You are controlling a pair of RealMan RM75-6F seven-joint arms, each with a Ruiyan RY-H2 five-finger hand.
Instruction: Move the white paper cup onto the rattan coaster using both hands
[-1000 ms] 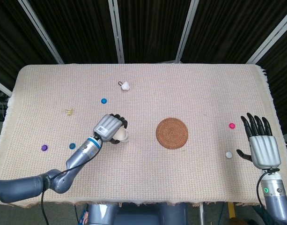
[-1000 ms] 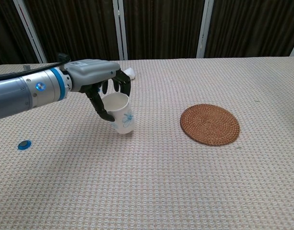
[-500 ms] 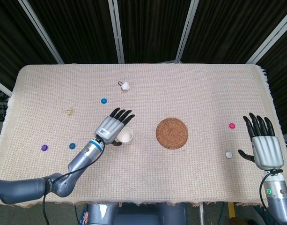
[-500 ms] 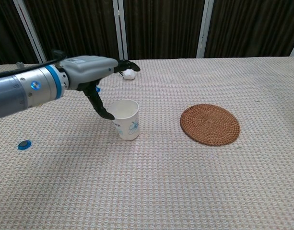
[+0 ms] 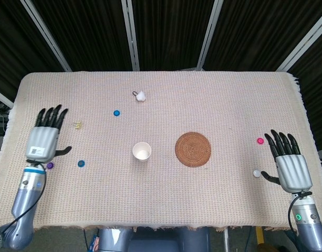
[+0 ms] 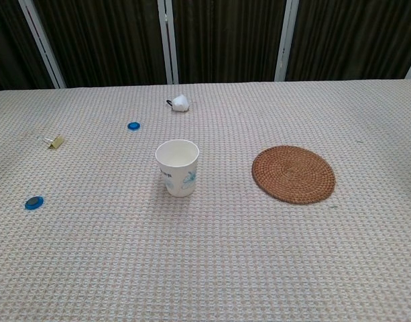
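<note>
The white paper cup stands upright on the tablecloth, left of the round rattan coaster, with a gap between them. My left hand is held up and open near the table's left edge, far from the cup. Near the right edge my right hand is open too, fingers spread, holding nothing. Neither hand shows in the chest view.
Small caps dot the cloth: blue ones, purple by my left hand, pink and white by my right hand. A white lump lies at the back and a binder clip to the left.
My left hand let go of the cup and drew back to the table's left edge, leaving the cup upright. My right hand slid slightly toward the near edge.
</note>
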